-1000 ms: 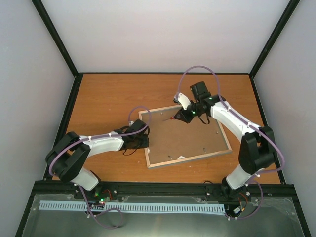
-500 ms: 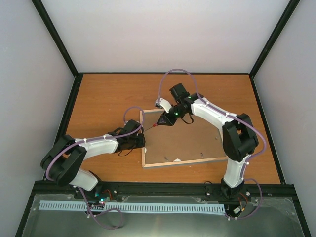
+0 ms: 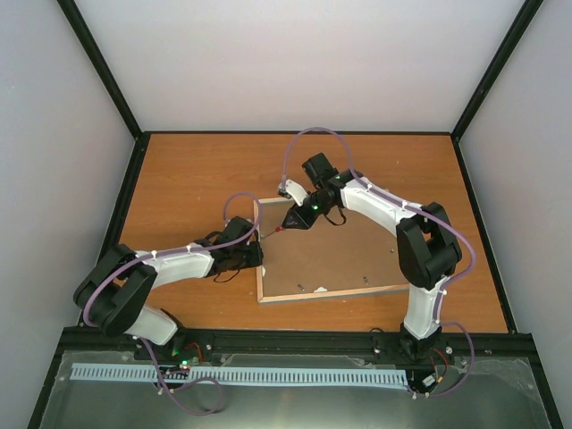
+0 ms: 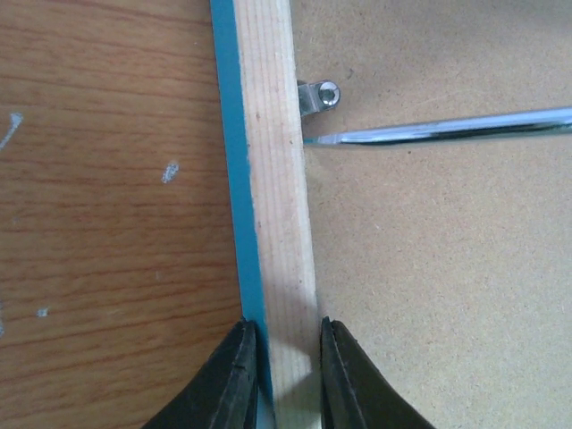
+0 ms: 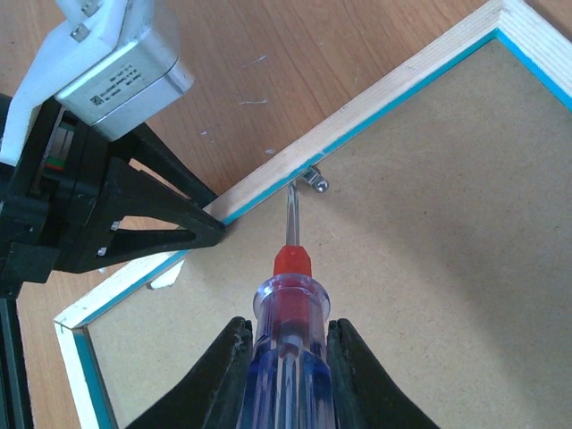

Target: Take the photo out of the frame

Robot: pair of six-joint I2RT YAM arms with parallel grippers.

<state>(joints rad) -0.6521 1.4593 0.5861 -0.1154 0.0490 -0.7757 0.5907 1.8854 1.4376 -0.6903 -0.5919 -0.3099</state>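
Note:
The frame [image 3: 331, 293] lies face down on the table, pale wood rim [image 4: 268, 179] up with a turquoise edge. A brown backing board [image 3: 335, 255] fills it and hides the photo. My left gripper [image 4: 286, 357] is shut on the frame's left rim, one finger on each side. My right gripper [image 5: 288, 357] is shut on a screwdriver [image 5: 288, 304] with a clear blue handle and red collar. Its shaft [image 4: 447, 128] crosses the board, and its tip meets the inner rim just below a small metal tab [image 4: 317, 96], a short way ahead of the left gripper [image 3: 259, 255].
The wooden table [image 3: 197, 179] is boxed in by white walls and black corner rails. A white scrap [image 3: 320, 288] lies on the board near the frame's near rim. More small tabs [image 3: 366, 279] dot the board's edges. The right arm [image 3: 420, 250] arches over the frame's right side.
The right gripper carried the screwdriver left across the board to the left rim. The frame turned and shifted slightly left with the left gripper, then both held still.

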